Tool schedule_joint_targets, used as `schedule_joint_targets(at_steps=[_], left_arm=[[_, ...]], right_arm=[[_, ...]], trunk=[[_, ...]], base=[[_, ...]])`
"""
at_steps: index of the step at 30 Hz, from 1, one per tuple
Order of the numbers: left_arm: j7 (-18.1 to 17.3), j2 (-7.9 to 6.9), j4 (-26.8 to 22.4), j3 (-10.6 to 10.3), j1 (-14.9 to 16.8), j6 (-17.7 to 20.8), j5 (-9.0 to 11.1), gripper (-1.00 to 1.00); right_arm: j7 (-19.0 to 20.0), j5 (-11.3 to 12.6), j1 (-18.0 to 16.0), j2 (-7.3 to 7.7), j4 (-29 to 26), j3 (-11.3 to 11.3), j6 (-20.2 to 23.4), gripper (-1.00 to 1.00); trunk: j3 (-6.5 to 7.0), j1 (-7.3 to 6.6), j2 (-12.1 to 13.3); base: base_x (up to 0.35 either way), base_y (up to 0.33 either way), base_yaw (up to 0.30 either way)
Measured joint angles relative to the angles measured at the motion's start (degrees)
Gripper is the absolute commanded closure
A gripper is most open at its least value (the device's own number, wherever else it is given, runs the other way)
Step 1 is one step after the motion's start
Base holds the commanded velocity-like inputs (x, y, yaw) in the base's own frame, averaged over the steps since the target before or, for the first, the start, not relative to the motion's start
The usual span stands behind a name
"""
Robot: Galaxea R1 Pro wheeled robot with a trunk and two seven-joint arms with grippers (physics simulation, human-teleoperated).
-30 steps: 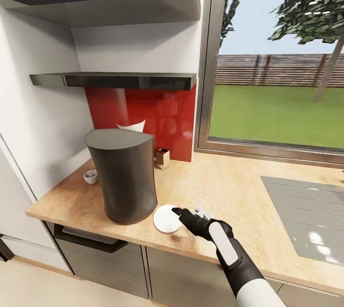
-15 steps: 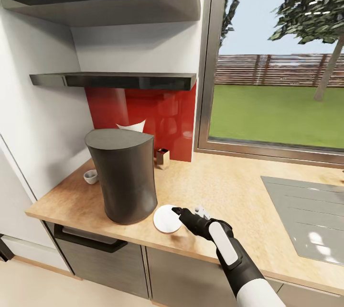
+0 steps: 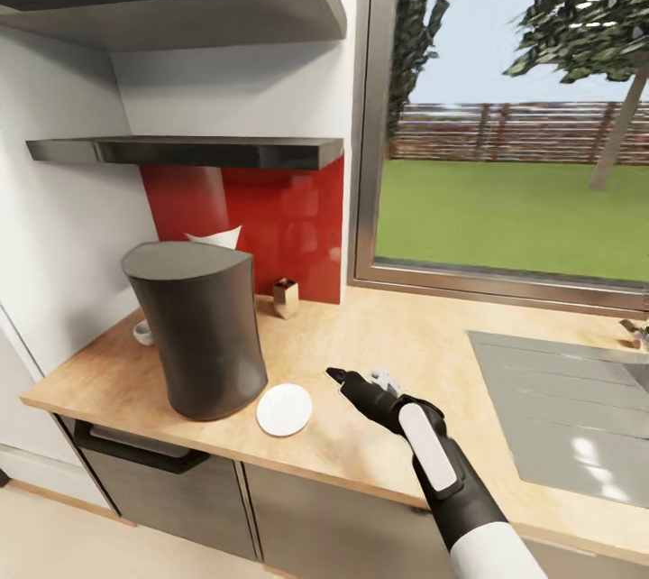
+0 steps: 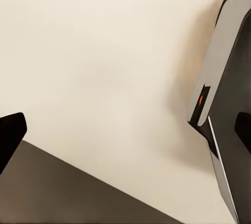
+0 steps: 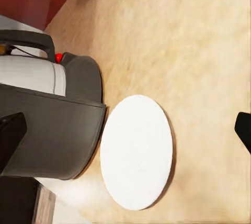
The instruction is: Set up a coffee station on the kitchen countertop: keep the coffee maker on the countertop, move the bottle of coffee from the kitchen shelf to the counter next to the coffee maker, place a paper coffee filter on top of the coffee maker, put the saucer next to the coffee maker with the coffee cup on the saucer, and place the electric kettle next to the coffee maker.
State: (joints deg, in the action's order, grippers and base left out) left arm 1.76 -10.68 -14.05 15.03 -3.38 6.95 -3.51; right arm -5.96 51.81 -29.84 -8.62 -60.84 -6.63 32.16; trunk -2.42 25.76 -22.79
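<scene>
In the head view the right gripper hangs over the countertop with nothing between its parted fingers, and the saucer lies flat just beyond the fingertips, clear of them and just beside the base of the coffee maker. Further out past the fingers, the bottle of coffee stands on the counter against the red panel, the coffee cup sits on the far side of the coffee maker, and a white paper coffee filter peeks up behind the maker's top; the kitchen shelf above looks bare. The left wrist view shows two dark fingertips at opposite edges, so the left gripper is spread, empty, over a pale floor. In the right wrist view the saucer lies between and ahead of the widely parted fingertips, its rim just beside the coffee maker. By my reading the maker, bottle and saucer are placed; the cup must go onto the saucer, the kettle be fetched, and whether the filter rests on top I cannot tell.
</scene>
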Motion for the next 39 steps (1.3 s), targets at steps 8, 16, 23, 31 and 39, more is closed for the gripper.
schedule_joint_targets(at_steps=[8, 16, 23, 31, 39], left_arm=[[0.00, 0.00, -0.08, 0.21, 0.00, -0.09, 0.07, -1.00], [0.00, 0.01, -0.68, 0.25, 0.08, -0.25, 0.22, -1.00], [-0.10, 0.01, -0.35, 0.36, 0.04, -4.12, 0.24, -1.00], [-0.11, 0.10, -0.12, 0.38, -0.01, -4.87, 0.17, -1.00], [-0.12, 0.04, 0.00, 0.32, -0.01, -4.86, 0.16, -1.00]], right_arm=[[0.08, -0.28, 0.00, 0.09, -8.17, -0.50, 0.11, -1.00], [0.13, -0.28, 0.01, 0.11, -11.61, -0.96, 0.22, -1.00], [0.22, -0.23, 0.01, 0.11, -12.33, -2.01, 0.22, -1.00], [0.30, -0.26, 0.01, 0.23, -14.77, -1.99, 0.22, -1.00], [0.23, -0.55, 0.85, 0.63, -15.27, -1.94, 0.22, -1.00]], trunk=[[0.00, 0.01, 0.00], [0.00, -0.01, 0.00], [-0.02, -0.02, 0.00], [-0.13, -0.02, -0.01], [-0.13, -0.02, 0.00]], base=[[-0.265, -0.170, -0.011], [-0.137, -0.015, -0.232], [-0.002, 0.000, -0.237], [0.000, 0.000, -0.198], [0.000, 0.000, -0.259]])
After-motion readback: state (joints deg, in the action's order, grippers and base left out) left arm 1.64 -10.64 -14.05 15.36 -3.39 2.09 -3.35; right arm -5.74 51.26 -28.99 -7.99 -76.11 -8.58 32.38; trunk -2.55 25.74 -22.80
